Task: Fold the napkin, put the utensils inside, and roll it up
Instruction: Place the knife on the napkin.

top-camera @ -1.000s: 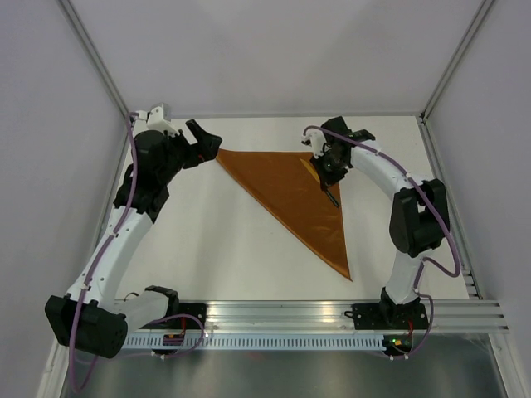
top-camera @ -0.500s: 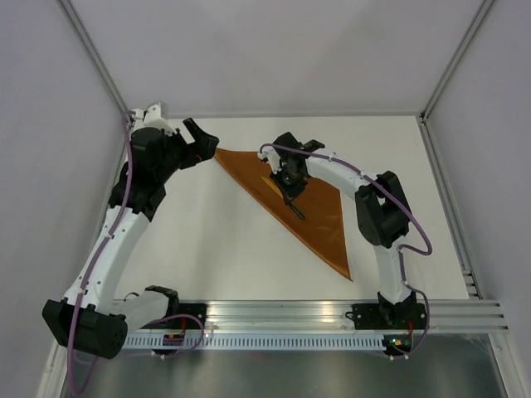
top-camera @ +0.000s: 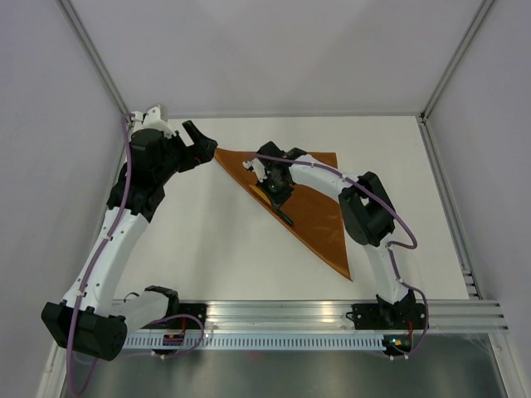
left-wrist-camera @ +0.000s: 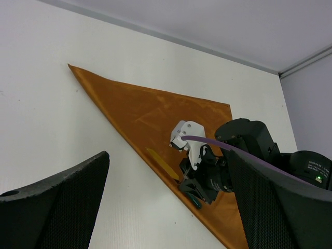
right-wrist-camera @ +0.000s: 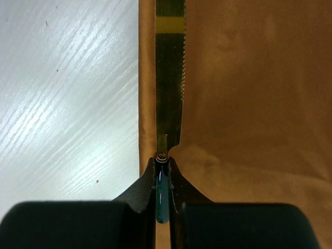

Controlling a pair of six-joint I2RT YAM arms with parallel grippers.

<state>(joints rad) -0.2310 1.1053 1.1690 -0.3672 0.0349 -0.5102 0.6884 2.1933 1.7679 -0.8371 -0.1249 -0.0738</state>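
**Knife poised at the napkin's very edge**

The napkin (top-camera: 319,217) lies flat on the worktop (top-camera: 207,240), folded into a triangle. Its long folded edge runs from the far-left corner down to a near-right point. The knife (right-wrist-camera: 170,93) sits along that edge, just inside it, roughly at the far-left third of the fold. The right pincer (right-wrist-camera: 162,161) is clenched on the knife near the base of the blade, with the serrated blade reaching forward over the cloth. Whether the knife rests on the cloth or hangs just above it, I cannot tell.

The left pincer (top-camera: 203,143) is spread wide and grasps nothing. It hovers near the napkin's far-left corner without touching it.

The placing step looks nearly done; the let-go and the roll remain.

Likely troubles from here:
- The knife lies so near the fold that a small slip at release could put it half on bare worktop, and a roll would then leave it outside.
- Nothing pins the cloth. If the right pincer brushes it while letting go or backing off, the thin fabric could drag, and the fold could open or skew.
- A release from any height could let the slim knife bounce or twist out of line with the edge, making for a crooked roll.
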